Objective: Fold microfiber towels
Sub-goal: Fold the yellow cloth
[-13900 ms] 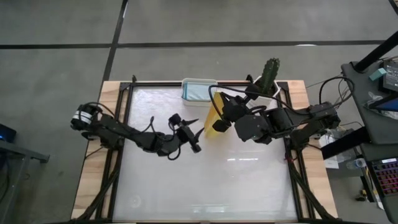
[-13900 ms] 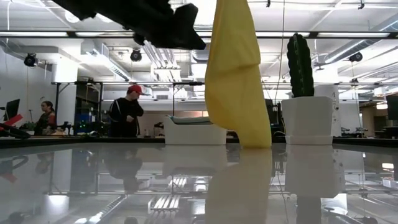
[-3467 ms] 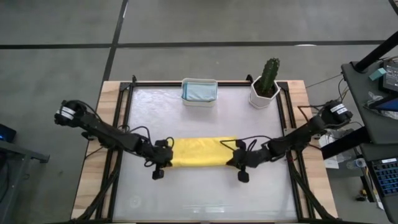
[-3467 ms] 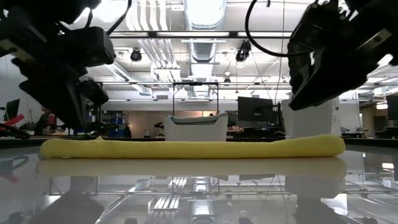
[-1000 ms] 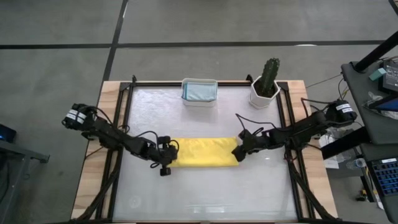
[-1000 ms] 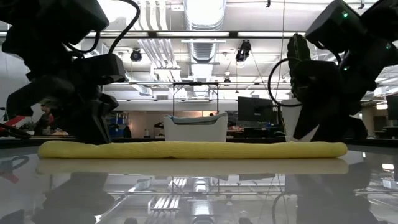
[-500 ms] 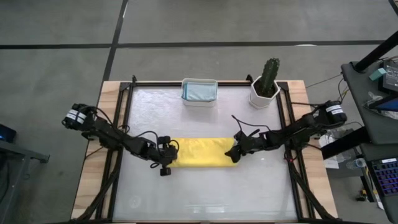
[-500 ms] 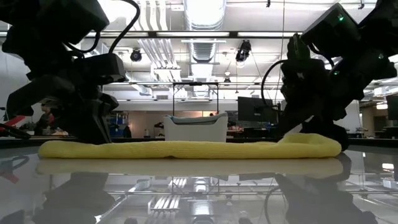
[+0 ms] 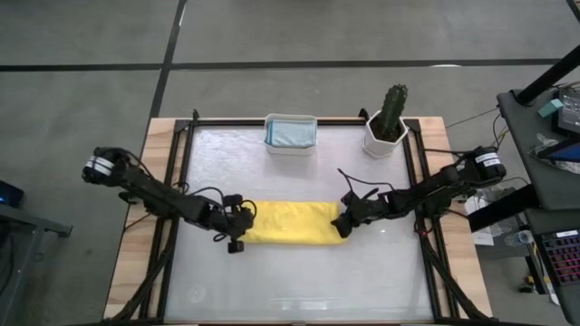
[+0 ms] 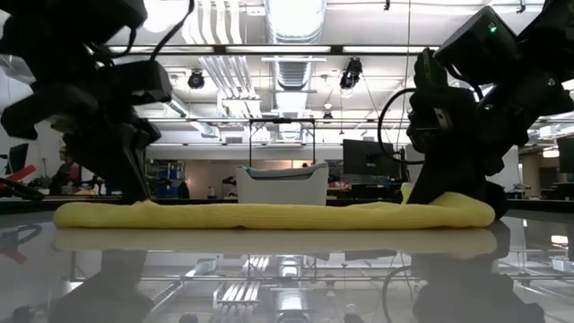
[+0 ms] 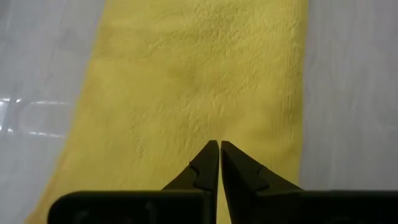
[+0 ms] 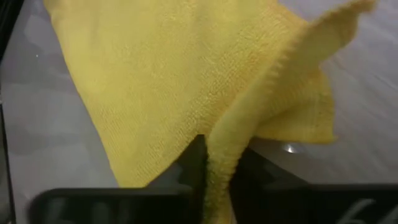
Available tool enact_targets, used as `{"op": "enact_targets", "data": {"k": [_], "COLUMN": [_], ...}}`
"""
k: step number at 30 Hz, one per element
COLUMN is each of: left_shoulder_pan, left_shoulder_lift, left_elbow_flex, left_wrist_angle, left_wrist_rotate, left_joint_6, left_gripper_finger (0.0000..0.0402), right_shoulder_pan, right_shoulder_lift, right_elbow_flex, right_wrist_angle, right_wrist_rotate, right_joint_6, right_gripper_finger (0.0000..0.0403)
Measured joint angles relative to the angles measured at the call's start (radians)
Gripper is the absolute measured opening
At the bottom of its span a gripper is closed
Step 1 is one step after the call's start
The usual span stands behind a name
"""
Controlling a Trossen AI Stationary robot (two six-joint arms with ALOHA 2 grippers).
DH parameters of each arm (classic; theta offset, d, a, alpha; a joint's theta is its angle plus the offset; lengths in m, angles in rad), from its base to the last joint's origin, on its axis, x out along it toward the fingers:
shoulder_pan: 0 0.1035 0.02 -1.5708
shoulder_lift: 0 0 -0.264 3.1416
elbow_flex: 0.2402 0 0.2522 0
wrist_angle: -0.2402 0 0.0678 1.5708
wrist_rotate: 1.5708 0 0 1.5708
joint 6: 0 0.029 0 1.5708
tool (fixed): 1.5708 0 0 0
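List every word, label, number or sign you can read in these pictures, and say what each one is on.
None can be read.
The yellow towel, the white tub and the cactus pot show no print.
Screens in the room behind the table are too small to read.

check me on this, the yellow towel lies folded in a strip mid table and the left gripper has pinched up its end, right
Not quite: the right gripper has pinched up an end of the yellow towel, as the right wrist view shows. The left gripper is shut, holding nothing, above the other end. The towel does lie in a strip mid table.
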Motion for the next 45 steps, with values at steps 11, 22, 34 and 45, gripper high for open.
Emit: {"op": "enact_targets", "data": {"k": [11,22,34,45], "left_shoulder_pan": [0.0,-0.001,0.0,0.0], "left_shoulder_lift": [-0.11,-0.085,0.094,0.133], "left_elbow_flex": [-0.056,-0.107,-0.107,-0.1], "left_wrist_angle": [-0.087,-0.041,0.258,0.346], "left_wrist_rotate": [0.0,0.023,0.014,0.016], "left_joint_6": [-0.025,-0.11,-0.1,-0.075], "left_gripper_finger": [0.0003,0.0003,0.0003,0.0003], "right_shoulder_pan": [0.0,-0.002,-0.002,-0.024], "right_shoulder_lift": [-0.103,-0.305,-0.171,0.143], "right_elbow_flex": [0.003,0.232,0.481,0.74], "right_wrist_angle": [-0.183,-0.903,-1.03,-0.945], "right_wrist_rotate": [0.0,0.077,0.101,0.044], "right_joint_6": [-0.023,-0.038,-0.07,-0.181], "right_gripper_finger": [0.0009,0.0009,0.0009,0.0009]}}
